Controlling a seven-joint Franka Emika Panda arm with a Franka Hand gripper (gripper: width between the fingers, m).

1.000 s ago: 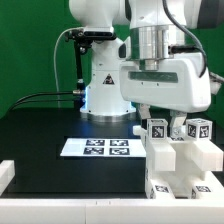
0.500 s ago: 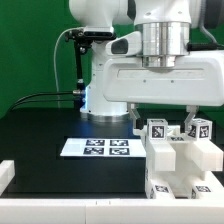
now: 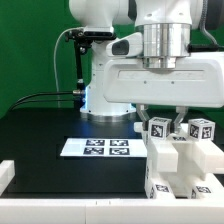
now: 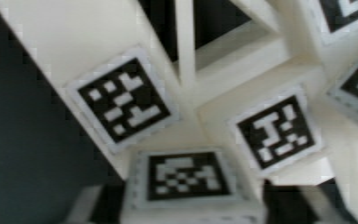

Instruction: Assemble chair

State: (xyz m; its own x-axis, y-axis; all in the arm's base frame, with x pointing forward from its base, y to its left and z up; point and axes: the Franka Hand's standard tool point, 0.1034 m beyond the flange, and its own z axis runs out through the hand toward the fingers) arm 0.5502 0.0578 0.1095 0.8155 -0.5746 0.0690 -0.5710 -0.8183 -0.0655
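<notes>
Several white chair parts [image 3: 185, 165] with black-and-white tags stand bunched at the exterior view's right. My gripper [image 3: 162, 120] hangs straight down over their far end. Its two fingers stand either side of a small tagged white chair post [image 3: 158, 129]. The jaws are closing on it. More tagged white chair parts [image 4: 131, 95] fill the wrist view.
The marker board [image 3: 95, 148] lies flat on the black table to the left of the parts in the exterior view. A white rim [image 3: 60, 205] runs along the table's front edge. The robot's base [image 3: 105, 90] stands behind, before a green backdrop.
The hand has stayed over the parts. Its fingers reach down beside the tagged post.
</notes>
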